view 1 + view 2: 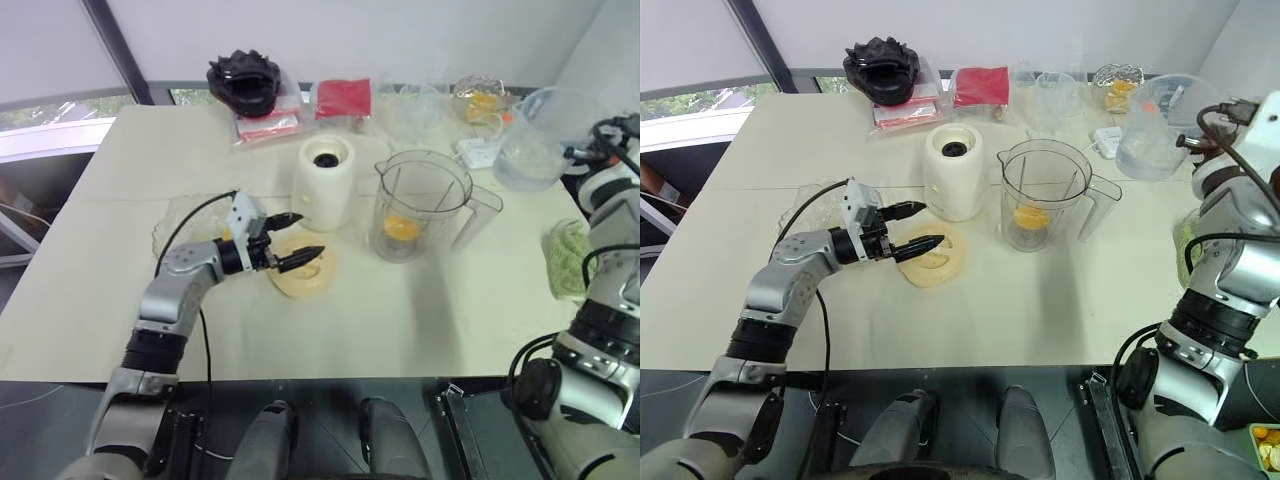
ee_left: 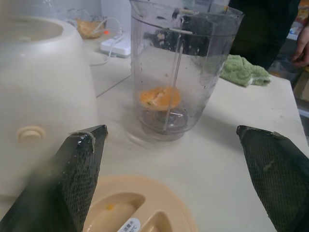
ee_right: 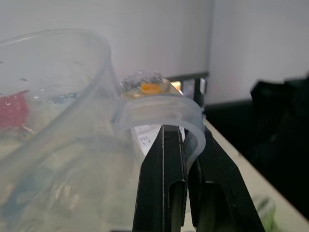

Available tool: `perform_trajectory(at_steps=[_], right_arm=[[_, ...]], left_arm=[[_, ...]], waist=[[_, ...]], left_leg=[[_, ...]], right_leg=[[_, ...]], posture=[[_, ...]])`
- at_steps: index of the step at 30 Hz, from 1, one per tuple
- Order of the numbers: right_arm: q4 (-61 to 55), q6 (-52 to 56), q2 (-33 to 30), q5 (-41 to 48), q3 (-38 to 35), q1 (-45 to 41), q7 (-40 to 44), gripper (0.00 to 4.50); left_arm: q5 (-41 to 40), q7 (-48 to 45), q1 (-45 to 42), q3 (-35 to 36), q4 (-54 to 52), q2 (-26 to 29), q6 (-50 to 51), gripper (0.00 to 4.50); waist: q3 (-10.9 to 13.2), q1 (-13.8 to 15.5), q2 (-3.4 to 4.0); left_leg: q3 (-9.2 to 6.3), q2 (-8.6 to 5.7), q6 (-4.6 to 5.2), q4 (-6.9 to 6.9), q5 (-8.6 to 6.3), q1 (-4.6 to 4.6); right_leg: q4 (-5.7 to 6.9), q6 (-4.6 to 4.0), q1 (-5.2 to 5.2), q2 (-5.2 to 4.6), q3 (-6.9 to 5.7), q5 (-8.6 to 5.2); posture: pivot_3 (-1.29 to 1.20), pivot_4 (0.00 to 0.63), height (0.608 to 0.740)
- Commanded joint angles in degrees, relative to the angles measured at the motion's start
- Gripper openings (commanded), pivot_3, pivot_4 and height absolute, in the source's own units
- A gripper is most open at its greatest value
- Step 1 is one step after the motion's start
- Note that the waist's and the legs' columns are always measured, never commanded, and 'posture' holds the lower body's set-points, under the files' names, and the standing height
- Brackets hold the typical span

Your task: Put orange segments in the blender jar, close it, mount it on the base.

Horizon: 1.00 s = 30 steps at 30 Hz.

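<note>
One pale-yellow lid (image 1: pixel 301 268) lies beneath the wide-open left hand (image 1: pixel 297 238), beside the base (image 1: pixel 326 182).

yellow lid (image 1: pixel 300 268), red pouch (image 1: pixel 343 98), green cloth (image 1: pixel 568 258)

left hand (image 1: pixel 297 239) fingers spread wide, right hand (image 3: pixel 186 159) fingers pressed together

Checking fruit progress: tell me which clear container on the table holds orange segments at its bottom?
The blender jar with the handle, beside the cream base; orange segments lie at its bottom.
</note>
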Motion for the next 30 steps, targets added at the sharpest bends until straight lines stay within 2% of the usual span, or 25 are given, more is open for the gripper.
perform_trajectory(at_steps=[1,6,13,22,30], right_arm=[[0.3,-4.8,3.5,3.1,-5.9,1.3,-4.8,0.02],[4.6,-12.1,7.3,3.6,-6.8,5.6,-7.8,0.02],[12.3,-22.3,10.0,4.2,-5.1,9.6,-8.7,0.02],[23.1,-34.7,8.6,1.7,-0.3,11.5,-8.9,0.02],[28.1,-37.5,7.3,1.2,1.6,12.2,-11.3,0.02]], left_arm=[[-0.9,0.4,-0.5,1.3,-2.6,0.5,0.3,4.50],[-1.6,1.7,0.8,1.4,-7.7,1.4,3.8,4.50],[-2.5,5.7,-1.8,0.7,-14.7,1.7,12.0,4.50],[-3.4,8.4,-5.3,0.5,-18.1,1.5,18.8,4.50],[-3.8,9.2,-5.6,0.8,-18.4,1.7,19.8,4.50]], waist=[[0.0,0.0,-0.02],[0.0,-0.3,0.06],[0.0,-0.6,0.26],[0.0,-1.2,0.28],[0.0,-1.7,0.28]], left_leg=[[0.00,0.00,0.00,0.00,0.00,0.00],[0.02,0.00,0.00,0.00,0.00,0.01],[0.06,0.03,0.00,0.00,0.00,0.07],[0.07,0.02,0.00,0.01,0.01,0.08],[0.07,0.02,0.00,0.01,0.01,0.08]], right_leg=[[0.00,0.00,0.00,0.00,0.00,0.00],[0.03,0.01,0.00,0.00,0.01,0.02],[0.09,-0.02,0.00,0.01,0.02,0.05],[0.10,-0.02,0.00,0.02,0.02,0.05],[0.10,-0.02,0.00,0.02,0.03,0.05]], posture=[[0.00,0.150,0.740],[0.00,0.150,0.740],[0.00,0.150,0.740],[0.00,0.150,0.740],[0.00,0.150,0.740]])
